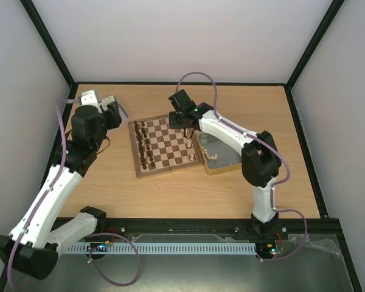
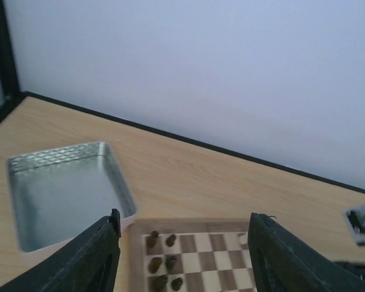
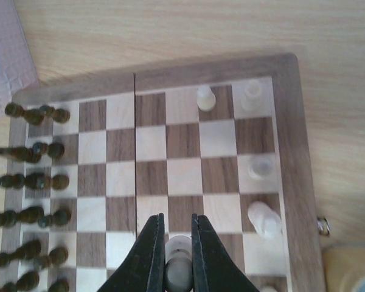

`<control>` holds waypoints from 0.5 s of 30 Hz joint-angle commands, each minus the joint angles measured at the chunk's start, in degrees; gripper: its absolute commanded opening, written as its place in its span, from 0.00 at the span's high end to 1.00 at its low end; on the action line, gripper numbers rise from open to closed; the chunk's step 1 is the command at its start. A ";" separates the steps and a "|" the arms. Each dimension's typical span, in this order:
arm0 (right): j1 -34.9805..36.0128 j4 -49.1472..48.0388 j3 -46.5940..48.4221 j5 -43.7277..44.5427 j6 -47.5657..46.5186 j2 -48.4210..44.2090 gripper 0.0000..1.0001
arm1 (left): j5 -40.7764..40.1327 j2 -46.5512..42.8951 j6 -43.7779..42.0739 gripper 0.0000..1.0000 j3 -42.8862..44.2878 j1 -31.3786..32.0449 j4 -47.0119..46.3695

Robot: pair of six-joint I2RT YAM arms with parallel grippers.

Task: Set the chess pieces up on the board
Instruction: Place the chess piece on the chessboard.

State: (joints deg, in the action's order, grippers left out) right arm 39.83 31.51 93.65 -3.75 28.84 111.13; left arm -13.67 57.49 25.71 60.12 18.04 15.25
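Note:
The chessboard (image 1: 165, 146) lies mid-table; it also shows in the right wrist view (image 3: 170, 158) and in the left wrist view (image 2: 201, 255). Dark pieces (image 3: 33, 164) fill its left rows. Several cream pieces (image 3: 264, 218) stand along its right edge. My right gripper (image 3: 177, 240) is shut on a cream piece (image 3: 178, 261) and holds it above the board's middle squares. In the top view the right gripper (image 1: 184, 120) hovers over the board's far right part. My left gripper (image 2: 182, 243) is open and empty, raised beside the board's far left corner (image 1: 112, 112).
An empty metal tin (image 2: 61, 194) sits left of the board near the back wall. A gold-rimmed tin (image 1: 219, 155) with a few cream pieces lies right of the board. Black frame posts edge the table.

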 commanded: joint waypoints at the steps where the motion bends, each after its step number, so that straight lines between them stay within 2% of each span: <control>1: 0.24 6.43 8.87 4.68 -1.01 6.16 0.98 | -6.22 -6.09 -5.92 0.39 -4.10 -0.45 4.46; 6: 0.24 10.88 18.42 6.65 -0.40 14.15 0.98 | -10.46 -11.80 -7.01 0.38 -10.31 -0.48 1.24; 15: -0.04 15.05 28.83 8.01 0.47 23.55 0.98 | -8.94 -12.68 -7.96 0.36 -12.29 -0.63 0.10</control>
State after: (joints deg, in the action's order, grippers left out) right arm 39.94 41.98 118.54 1.72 28.62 132.60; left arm -22.13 45.10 19.22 48.23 17.91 17.23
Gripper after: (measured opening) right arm 0.067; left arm 0.632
